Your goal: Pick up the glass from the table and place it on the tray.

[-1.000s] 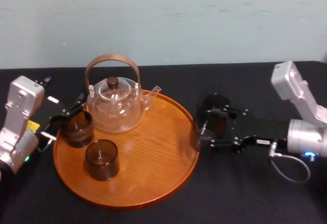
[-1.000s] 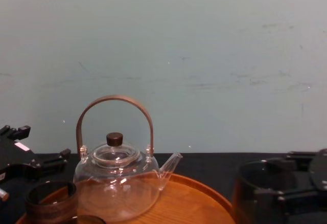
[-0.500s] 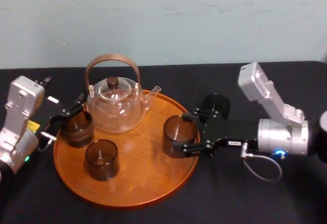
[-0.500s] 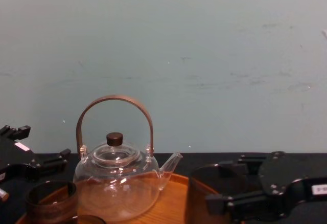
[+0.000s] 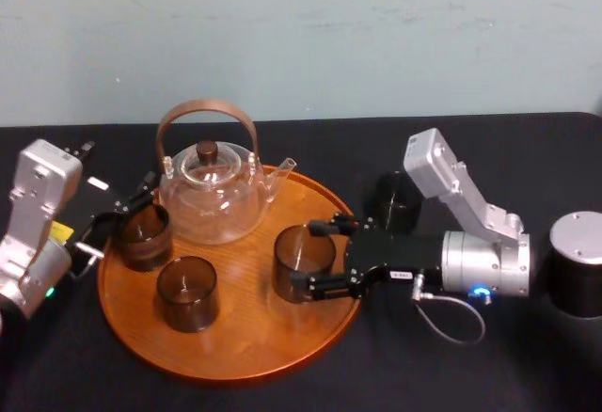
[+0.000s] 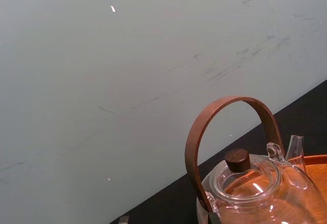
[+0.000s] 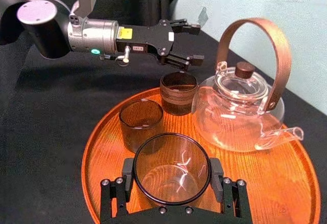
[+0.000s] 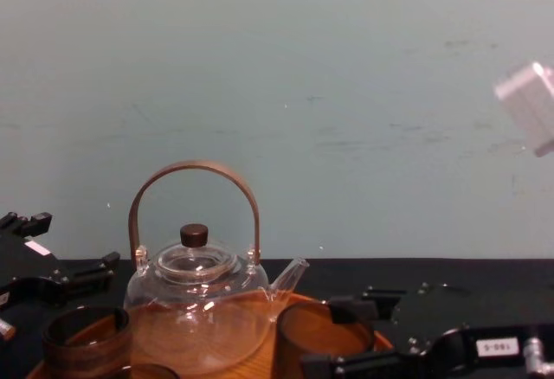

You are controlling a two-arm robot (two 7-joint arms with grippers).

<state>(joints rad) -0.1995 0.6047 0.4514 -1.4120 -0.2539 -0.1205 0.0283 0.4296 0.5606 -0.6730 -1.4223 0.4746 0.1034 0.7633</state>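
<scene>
A dark smoky glass (image 5: 303, 263) (image 7: 172, 169) (image 8: 320, 343) sits between the fingers of my right gripper (image 5: 303, 256) (image 7: 172, 179), which is shut on it. The glass is over the right part of the round orange-brown wooden tray (image 5: 246, 323) (image 7: 288, 183). I cannot tell whether its base touches the wood. My left gripper (image 5: 122, 213) (image 7: 188, 43) stands open at the tray's left edge, just behind a ribbed dark glass (image 5: 143, 235) (image 7: 179, 92), with nothing between its fingers.
A glass teapot (image 5: 212, 194) (image 7: 240, 112) (image 8: 195, 314) (image 6: 255, 188) with a brown hoop handle stands at the tray's back. Another dark glass (image 5: 187, 292) (image 7: 141, 123) stands front left on the tray. On the black table sits a dark glass (image 5: 393, 198).
My right gripper has carried the glass leftward from the table, over the rim and onto the tray's right part. The left arm and the other things have not moved.
</scene>
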